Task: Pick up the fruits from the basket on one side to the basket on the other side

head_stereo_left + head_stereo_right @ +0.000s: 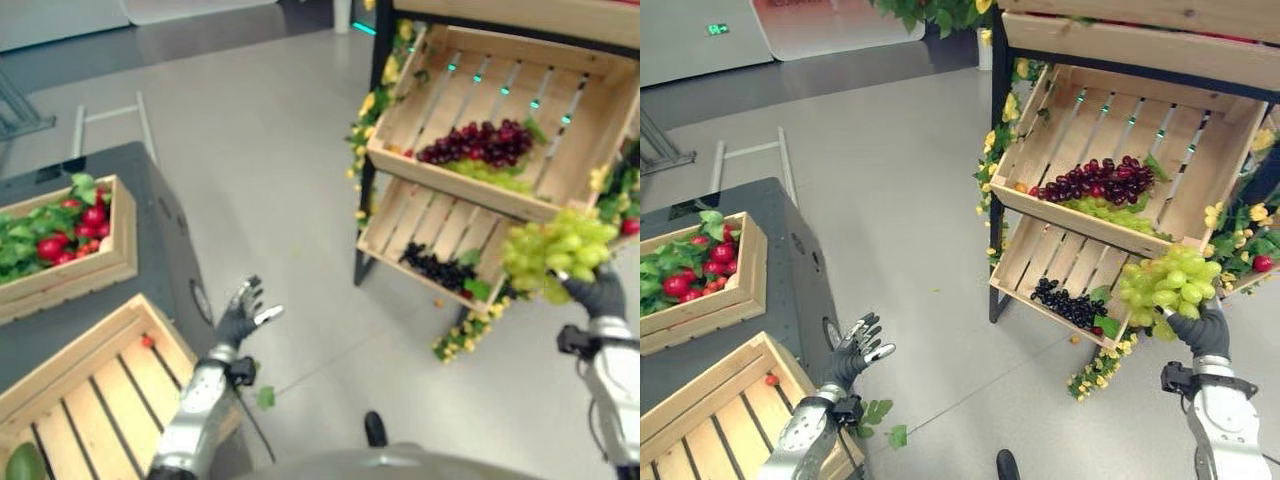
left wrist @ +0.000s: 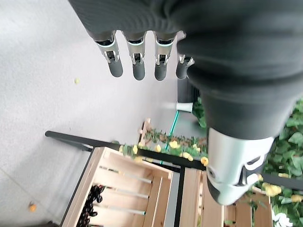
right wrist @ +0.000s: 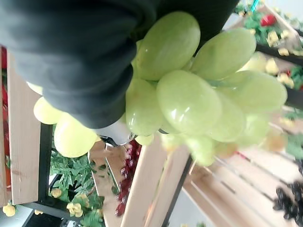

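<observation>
On the far left, a dark table point(image 1: 165, 215) carries a wooden crate of red fruit and green leaves point(image 1: 62, 235). Nearer on the same table sits a slatted empty crate point(image 1: 95, 385), with one small red fruit point(image 1: 147, 342) lying by its far wall and a green fruit point(image 1: 22, 462) at the near left corner.

Just right of that crate, the left hand point(image 1: 240, 312) is raised over bare floor point(image 1: 260, 170), fingers spread and straight, holding nothing. Its wrist view looks past those straight fingers to the rack's lower crate.

Further right stands a black-framed rack point(image 1: 998, 180) trimmed with yellow flowers. Its upper crate point(image 1: 1110, 150) is tilted toward the robot and holds dark red grapes point(image 1: 1095, 180) above a strip of green ones point(image 1: 1102, 210). The lower crate point(image 1: 1060, 270) holds black grapes point(image 1: 1065, 303).

At the far right, the right hand point(image 1: 1202, 332) grips a bunch of green grapes point(image 1: 1168, 283) from below, lifted in front of the rack's near right corner and partly covering the lower crate's end. In the right wrist view, the grapes point(image 3: 189, 94) bulge out beside the dark hand cover, which hides the fingers, with crate slats behind.
</observation>
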{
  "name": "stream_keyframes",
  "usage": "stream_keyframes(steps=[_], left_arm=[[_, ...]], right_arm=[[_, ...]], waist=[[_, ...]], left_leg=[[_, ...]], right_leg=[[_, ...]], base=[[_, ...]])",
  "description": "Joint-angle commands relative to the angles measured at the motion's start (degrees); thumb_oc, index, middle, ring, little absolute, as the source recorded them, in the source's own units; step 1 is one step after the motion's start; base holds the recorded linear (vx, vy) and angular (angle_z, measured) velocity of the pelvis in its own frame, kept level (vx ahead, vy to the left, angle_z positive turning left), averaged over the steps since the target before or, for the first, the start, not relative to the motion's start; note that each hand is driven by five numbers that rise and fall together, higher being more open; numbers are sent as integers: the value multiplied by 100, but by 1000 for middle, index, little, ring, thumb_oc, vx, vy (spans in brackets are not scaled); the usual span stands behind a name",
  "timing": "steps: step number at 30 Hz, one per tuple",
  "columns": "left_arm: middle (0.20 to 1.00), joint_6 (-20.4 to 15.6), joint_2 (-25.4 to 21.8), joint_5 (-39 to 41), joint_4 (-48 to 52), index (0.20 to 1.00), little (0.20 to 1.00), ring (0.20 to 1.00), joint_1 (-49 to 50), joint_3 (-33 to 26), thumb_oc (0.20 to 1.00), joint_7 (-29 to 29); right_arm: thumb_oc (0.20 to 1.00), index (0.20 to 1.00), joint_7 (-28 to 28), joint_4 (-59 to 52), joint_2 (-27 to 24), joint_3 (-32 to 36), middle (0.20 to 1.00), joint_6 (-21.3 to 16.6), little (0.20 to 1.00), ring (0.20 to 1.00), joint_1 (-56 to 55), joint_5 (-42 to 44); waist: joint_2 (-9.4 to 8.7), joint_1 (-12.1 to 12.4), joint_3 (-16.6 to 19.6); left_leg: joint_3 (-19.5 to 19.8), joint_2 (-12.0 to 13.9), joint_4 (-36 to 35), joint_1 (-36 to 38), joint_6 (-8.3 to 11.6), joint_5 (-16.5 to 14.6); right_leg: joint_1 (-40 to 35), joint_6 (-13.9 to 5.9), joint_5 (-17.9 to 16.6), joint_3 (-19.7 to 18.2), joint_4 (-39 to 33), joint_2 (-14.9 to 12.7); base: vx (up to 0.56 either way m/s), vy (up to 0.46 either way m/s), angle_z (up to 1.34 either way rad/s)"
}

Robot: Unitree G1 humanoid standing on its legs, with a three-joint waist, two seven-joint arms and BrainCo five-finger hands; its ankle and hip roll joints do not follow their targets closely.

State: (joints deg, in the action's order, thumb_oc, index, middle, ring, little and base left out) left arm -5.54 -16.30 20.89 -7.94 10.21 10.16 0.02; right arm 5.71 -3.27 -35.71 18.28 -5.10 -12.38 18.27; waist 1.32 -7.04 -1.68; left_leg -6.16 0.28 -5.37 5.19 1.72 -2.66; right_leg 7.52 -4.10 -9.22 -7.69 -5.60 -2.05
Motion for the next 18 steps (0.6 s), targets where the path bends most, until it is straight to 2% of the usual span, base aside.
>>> stream_keyframes(steps=[1, 4, 5, 8, 11, 18], left_arm=[[1000, -117, -188, -148, -205, 1000, 1000, 1000, -433, 213, 1000, -85], [1000, -115, -194, -200, -301, 1000, 1000, 1000, -465, 319, 1000, -110], [1000, -85, -199, -281, -456, 1000, 1000, 1000, -489, 430, 1000, -142], [1000, -71, -215, -385, -607, 1000, 1000, 1000, -535, 523, 1000, -151], [1000, -43, -233, -407, -772, 1000, 1000, 1000, -560, 666, 1000, -160], [1000, -46, -295, -216, -695, 1000, 1000, 1000, -568, 860, 1000, -154]], right_arm=[[200, 200, 66, 1, -627, 654, 200, -325, 200, 200, 905, 434], [200, 200, 17, 119, -895, 645, 200, -317, 200, 200, 987, 589], [200, 200, -31, 216, -1165, 632, 200, -294, 200, 200, 1053, 699], [200, 200, -72, 359, -1430, 562, 200, -279, 200, 200, 1177, 800], [200, 200, -57, 676, -1952, 417, 200, -238, 200, 200, 1457, 981], [200, 200, 11, 1358, -2566, -96, 200, -177, 200, 200, 2162, 1206]], waist=[[-100, 88, -49], [-116, 94, -73], [-100, 105, -68], [-106, 123, -91], [-140, 173, -158], [-186, 285, -268]], left_leg=[[261, -226, 84, -2, -139, -437], [253, -235, 101, -40, -120, -378], [272, -215, 79, -2, -123, -436], [271, -210, 74, -17, -109, -415], [295, -197, 72, -83, -81, -366], [346, -192, 83, -220, -25, -275]], right_leg=[[-435, -385, 900, 10, 60, 170], [-405, -380, 827, 10, 60, 164], [-432, -390, 895, 38, 60, 181], [-423, -393, 887, 60, 60, 183], [-358, -392, 857, 114, 60, 178], [-273, -367, 835, 229, 60, 168]], base=[[-4, -8, -9], [8, -9, -4], [0, 0, 0], [14, 1, 0], [0, 0, 0], [0, 0, 0]])
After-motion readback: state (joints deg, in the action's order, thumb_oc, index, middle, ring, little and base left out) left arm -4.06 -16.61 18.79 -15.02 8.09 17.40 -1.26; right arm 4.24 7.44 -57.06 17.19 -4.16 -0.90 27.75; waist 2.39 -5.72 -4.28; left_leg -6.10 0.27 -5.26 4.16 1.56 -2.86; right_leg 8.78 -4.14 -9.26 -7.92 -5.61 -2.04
